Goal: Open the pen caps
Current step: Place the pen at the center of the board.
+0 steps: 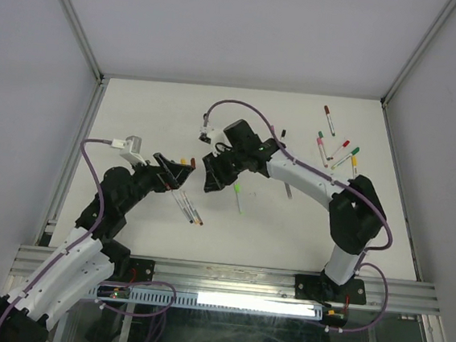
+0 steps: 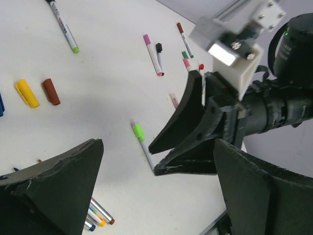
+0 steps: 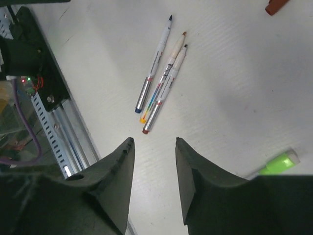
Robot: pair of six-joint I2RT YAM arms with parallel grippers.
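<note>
Two sets gape empty: left fingers (image 2: 54,186) wide, right fingers (image 3: 115,171) partly parted.

Three pens (image 3: 161,83) just ahead of right hand (image 3: 153,141); bare table (image 3: 234,88) beyond.

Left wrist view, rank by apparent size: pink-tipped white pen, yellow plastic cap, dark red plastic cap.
1. Pink-tipped white pen: clearly longest, though farther from the camera.
2. Yellow plastic cap and dark red plastic cap: side by side, about alike; not ranking them.
</note>
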